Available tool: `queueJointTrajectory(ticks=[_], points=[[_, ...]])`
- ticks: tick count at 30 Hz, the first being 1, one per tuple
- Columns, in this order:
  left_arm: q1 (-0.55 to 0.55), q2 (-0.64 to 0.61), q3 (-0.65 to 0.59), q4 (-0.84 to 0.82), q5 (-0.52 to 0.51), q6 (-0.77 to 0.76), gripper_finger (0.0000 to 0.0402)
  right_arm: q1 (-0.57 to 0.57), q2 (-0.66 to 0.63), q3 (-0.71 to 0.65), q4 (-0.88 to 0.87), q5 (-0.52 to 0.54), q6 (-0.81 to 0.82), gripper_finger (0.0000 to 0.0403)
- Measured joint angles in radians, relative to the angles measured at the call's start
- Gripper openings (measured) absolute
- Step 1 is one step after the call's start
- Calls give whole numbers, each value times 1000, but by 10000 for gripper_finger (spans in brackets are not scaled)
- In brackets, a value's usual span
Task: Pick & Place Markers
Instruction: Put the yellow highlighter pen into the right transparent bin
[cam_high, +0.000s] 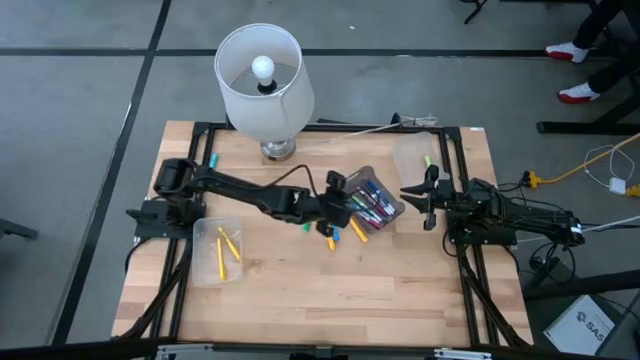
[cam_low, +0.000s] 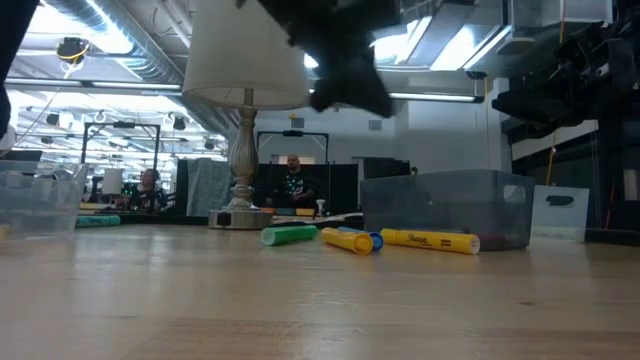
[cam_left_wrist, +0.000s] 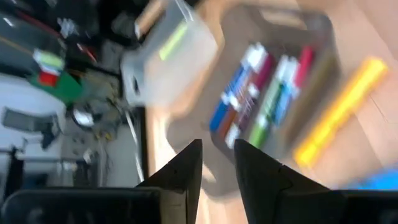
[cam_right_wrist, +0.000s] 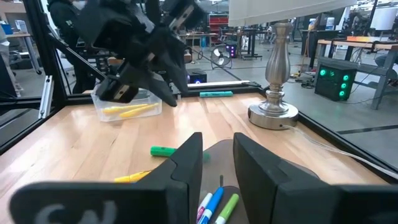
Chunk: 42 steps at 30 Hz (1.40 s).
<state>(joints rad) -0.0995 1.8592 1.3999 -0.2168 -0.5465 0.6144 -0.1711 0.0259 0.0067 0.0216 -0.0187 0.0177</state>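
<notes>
Several markers (cam_high: 375, 205) in blue, pink and green lie in a clear bin (cam_high: 352, 184) at the table's middle. Four loose markers lie flat on the wood beside it: a green one (cam_low: 290, 235), a yellow one, a blue one and another yellow one (cam_low: 430, 240). My left gripper (cam_high: 333, 218) hangs above these loose markers, just left of the bin. Its fingers (cam_left_wrist: 186, 168) stand a little apart, with nothing between them. My right gripper (cam_right_wrist: 217, 140) waits at the right edge, open by a narrow gap and holding nothing.
A table lamp (cam_high: 262, 85) stands at the far middle. A clear bin (cam_high: 203, 243) at the near left holds yellow markers (cam_high: 226, 250). Another clear bin (cam_high: 410, 150) at the far right holds a green marker (cam_high: 427, 160). Bare wood lies along the near edge (cam_high: 320, 300).
</notes>
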Motion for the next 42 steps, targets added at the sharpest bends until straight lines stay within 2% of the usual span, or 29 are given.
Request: queueJointTrajectory(ticks=[12, 16, 22, 29, 36, 42], points=[[-40, -160, -151, -217, -95, -308, 89, 0, 0, 0, 0, 0, 0, 91], [-45, -221, -196, -301, -130, -455, 88, 0, 0, 0, 0, 0, 0, 90], [-42, -295, -219, -546, -159, -746, 89, 0, 0, 0, 0, 0, 0, 91], [-42, -315, -220, -906, -265, -1160, 90, 0, 0, 0, 0, 0, 0, 90], [-33, -314, -220, -1211, -267, -1462, 112, 0, 0, 0, 0, 0, 0, 90], [1, -314, -221, -1306, -209, -1615, 147, 0, 0, 0, 0, 0, 0, 90]])
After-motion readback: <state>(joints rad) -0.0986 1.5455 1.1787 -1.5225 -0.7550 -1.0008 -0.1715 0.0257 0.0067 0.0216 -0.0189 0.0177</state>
